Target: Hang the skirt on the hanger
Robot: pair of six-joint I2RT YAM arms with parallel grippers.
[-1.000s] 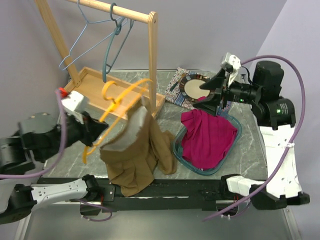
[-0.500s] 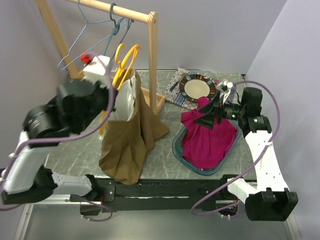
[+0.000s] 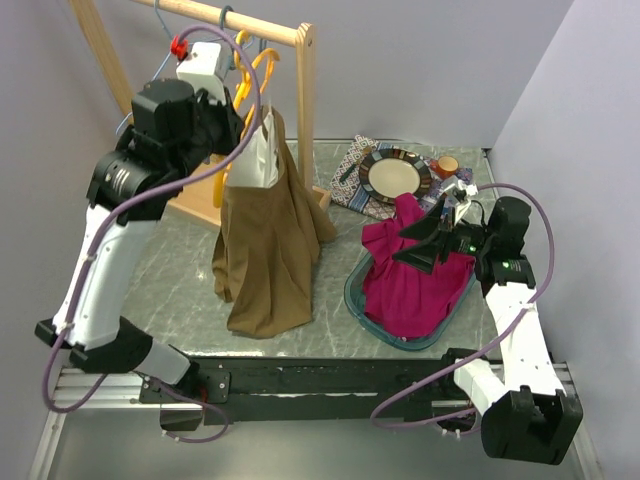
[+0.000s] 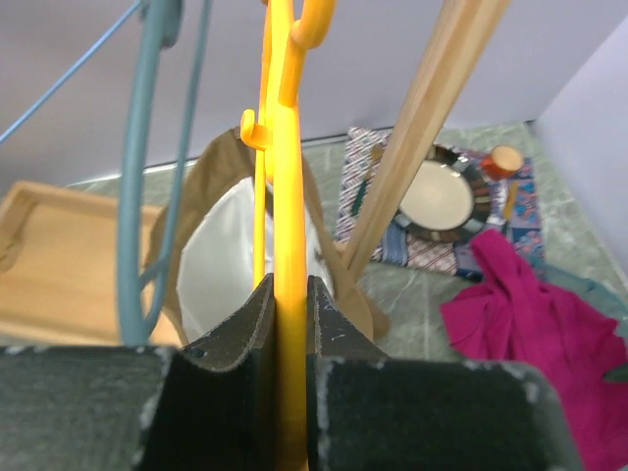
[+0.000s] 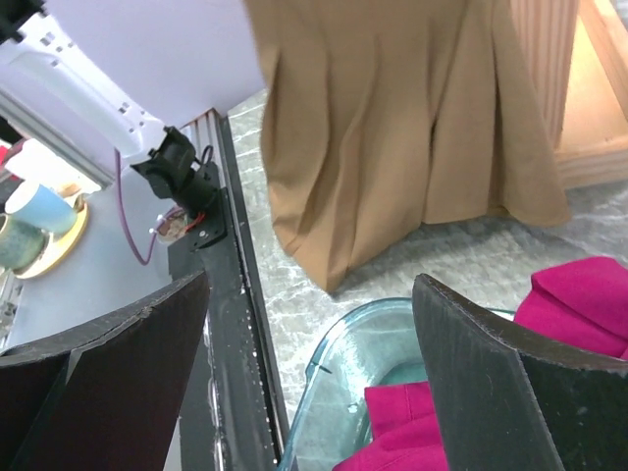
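Left gripper [image 4: 289,292] is pinched hard on the yellow plastic hanger [image 4: 278,147], which it holds high beside the top rail. Right gripper [image 5: 309,294] is spread wide with nothing in it, hovering over the bowl.

Progress: the tan pleated fabric skirt [image 3: 265,250] hangs off that hanger with its hem just above the table, so I'd call the main step done. What's left, as I read it, is hooking onto the rail and letting go. I can't tell whether the hook is already over the rail, as it runs out of the wrist view.

Materials, big to small:
- Light wooden rack [image 3: 306,120] — round rail, square posts, tray base.
- Skirt — soft woven cloth with deep vertical pleats and a smooth white lining showing at the open waistband. Drapes limp.
- Clear glass oval bowl [image 3: 358,303] — rigid and glossy.
- Magenta cloth [image 3: 415,275] — crumpled, spilling over the bowl's rim.
- Hanger — thin, stiff moulded plastic with small side hooks, seen edge-on.
- Blue wire hangers [image 4: 147,196] — thin rod, on the rail just beside the yellow one.
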